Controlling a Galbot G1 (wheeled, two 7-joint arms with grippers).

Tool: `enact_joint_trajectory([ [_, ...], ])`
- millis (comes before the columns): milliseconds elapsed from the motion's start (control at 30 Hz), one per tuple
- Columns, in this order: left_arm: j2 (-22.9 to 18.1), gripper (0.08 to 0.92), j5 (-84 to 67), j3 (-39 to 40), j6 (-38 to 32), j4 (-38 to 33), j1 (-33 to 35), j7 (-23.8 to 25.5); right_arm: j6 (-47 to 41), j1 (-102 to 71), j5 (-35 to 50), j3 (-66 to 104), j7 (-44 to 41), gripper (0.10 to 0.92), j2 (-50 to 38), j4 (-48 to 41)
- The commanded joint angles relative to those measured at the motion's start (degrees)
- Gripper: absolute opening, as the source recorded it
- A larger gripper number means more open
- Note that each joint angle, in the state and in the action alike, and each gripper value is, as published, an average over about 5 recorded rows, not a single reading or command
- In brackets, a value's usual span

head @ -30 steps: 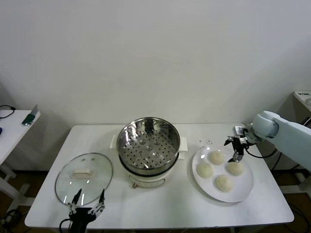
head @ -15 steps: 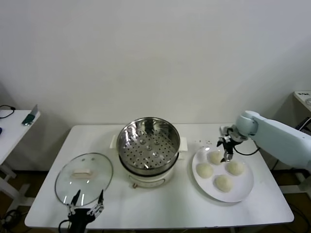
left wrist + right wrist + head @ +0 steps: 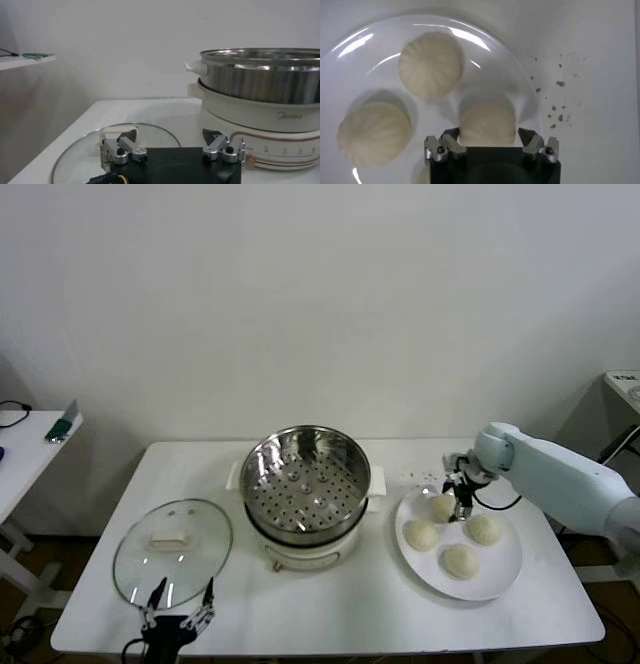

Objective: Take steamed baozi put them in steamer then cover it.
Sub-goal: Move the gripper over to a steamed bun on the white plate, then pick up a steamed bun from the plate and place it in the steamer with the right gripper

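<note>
Cream-white baozi [image 3: 486,126] lies between the right gripper's [image 3: 490,146] spread jaws, untouched.

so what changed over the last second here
The right gripper swung from the plate's far right side in toward the steamer, and now hangs open above the rear-left baozi, straddling it without gripping. All four baozi lie unmoved on the plate. The left gripper stays parked, open, by the cover.
</note>
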Motion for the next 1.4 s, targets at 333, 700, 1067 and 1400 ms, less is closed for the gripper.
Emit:
enact_joint_trajectory([
  [333,0.08,0.823,0.21,-0.06,0.03,-0.64,0.21,-0.1,8.26,23.36,6.73,-14.36,-4.51,0.721,-3.28,13.74],
  [700,0.32,0.823,0.12,-0.55,0.15,-2.39,0.62,-0.2,32.69,49.08,12.54,-23.35,-7.63,0.721,13.2,21.19],
  [1067,-0.31,0.823,-0.1,-0.54,0.08,-3.25,0.53,-0.28,47.89,37.3,-3.79,-21.33,-1.1,0.721,28.24,14.07],
  [1400,-0.92,0.823,0.17,0.21,-0.03,-2.89,0.4,-0.31,54.31,22.35,-23.7,-14.59,3.3,0.723,32.98,-2.54],
])
